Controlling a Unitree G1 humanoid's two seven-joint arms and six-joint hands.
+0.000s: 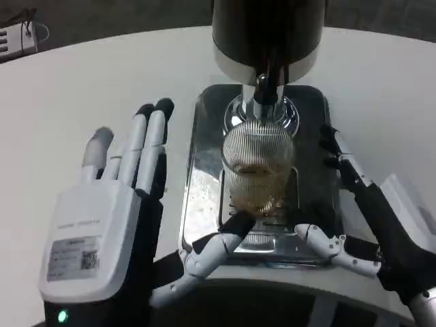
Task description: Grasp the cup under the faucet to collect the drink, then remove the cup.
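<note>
A ribbed glass cup [259, 167] with amber drink in its bottom stands on the drip grate under the faucet [266, 85] of a dark cylindrical dispenser [266, 30]. My left hand [102, 235] is at the lower left, back towards the camera and fingers straight. Its thumb [208, 255] reaches towards the tray's front edge, and it holds nothing. My right hand [371, 221] lies to the right of the cup with its fingers [340, 160] spread. They sit apart from the glass and hold nothing.
The cup and dispenser sit on a shiny metal tray [197, 184] on the white table [102, 88]. A small white object [20, 37] lies at the table's far left corner. The table's front edge runs just below the tray.
</note>
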